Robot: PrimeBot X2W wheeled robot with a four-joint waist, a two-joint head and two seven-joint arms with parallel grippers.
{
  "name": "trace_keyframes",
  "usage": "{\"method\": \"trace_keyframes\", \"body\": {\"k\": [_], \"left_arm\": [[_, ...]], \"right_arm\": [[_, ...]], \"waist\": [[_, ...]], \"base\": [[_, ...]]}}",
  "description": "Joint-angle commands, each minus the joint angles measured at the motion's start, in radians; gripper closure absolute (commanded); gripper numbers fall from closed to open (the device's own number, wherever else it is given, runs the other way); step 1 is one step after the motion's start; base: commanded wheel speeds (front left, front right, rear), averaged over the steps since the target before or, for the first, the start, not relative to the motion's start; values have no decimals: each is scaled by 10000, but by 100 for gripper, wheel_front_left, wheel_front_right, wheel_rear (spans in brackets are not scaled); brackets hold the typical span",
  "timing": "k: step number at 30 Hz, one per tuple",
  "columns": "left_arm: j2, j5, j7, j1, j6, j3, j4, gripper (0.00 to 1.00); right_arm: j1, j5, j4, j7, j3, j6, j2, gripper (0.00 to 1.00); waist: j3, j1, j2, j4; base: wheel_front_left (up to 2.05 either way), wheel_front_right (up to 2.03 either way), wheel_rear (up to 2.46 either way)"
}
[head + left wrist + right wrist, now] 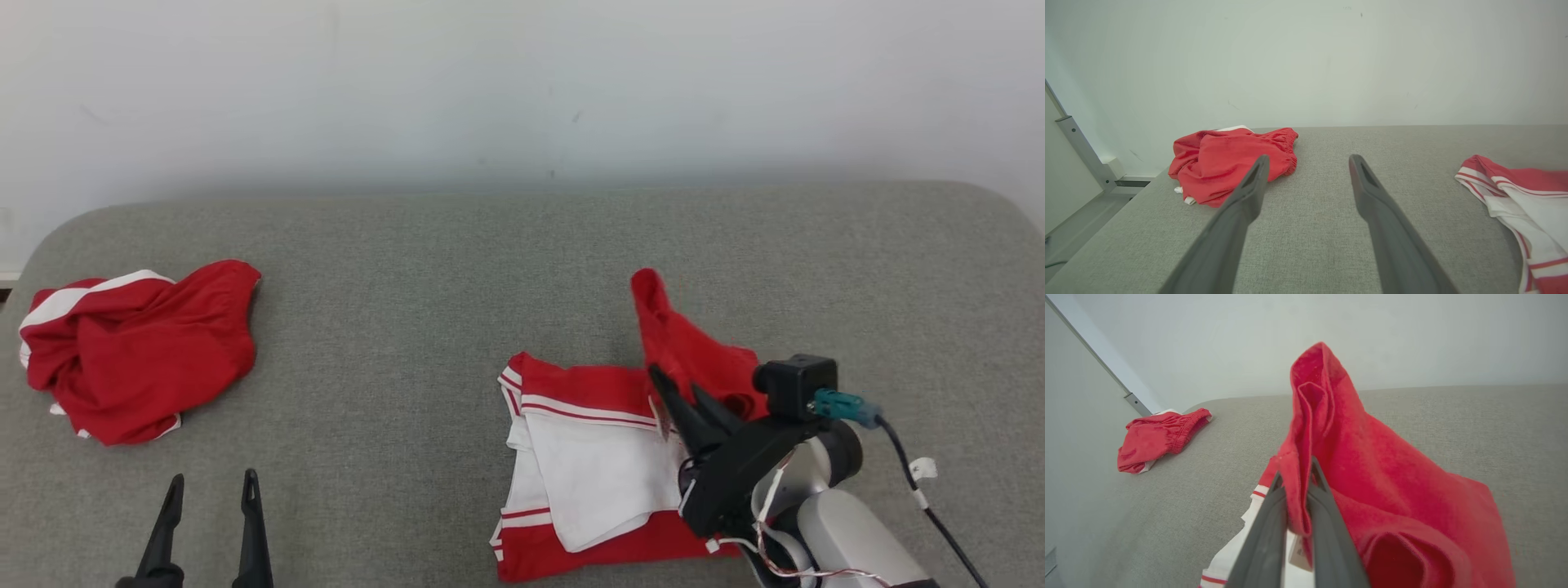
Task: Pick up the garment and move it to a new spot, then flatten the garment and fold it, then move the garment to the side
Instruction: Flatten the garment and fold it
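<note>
Between the two fingers of the right hand [673, 382]: a fold of the red-and-white garment [588, 457], pinched tight and raised off the surface. Just below and to the left of that hand, the rest of it lies partly folded on the grey desk [424, 286]. Entry two, the left hand [212, 478]: fingers spread wide, holding nothing, low over the desk. Ahead and left of it: a second red garment [139, 351], crumpled, well apart from the first.
</note>
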Motion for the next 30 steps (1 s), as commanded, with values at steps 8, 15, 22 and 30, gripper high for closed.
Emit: {"method": "trace_keyframes", "body": {"k": [8,15,22,30], "left_arm": [[-148,116,-30,-529,-240,-187,284,0],[-279,176,-30,-754,-315,-308,409,0],[-278,121,-30,-805,-342,-220,516,0],[-262,172,-30,-495,-270,42,409,0]], "right_arm": [[228,-315,271,93,545,-25,862,100],[-5,-637,1223,-80,858,-25,1224,100],[-281,-626,1970,-682,1012,-25,1411,0],[-437,-650,1149,-1558,877,-25,696,0]], "waist": [[118,0,0,675],[219,0,0,1021],[213,0,0,1047],[61,0,0,706]], "base": [[0,0,0],[0,0,0],[0,0,0],[0,0,0]]}}
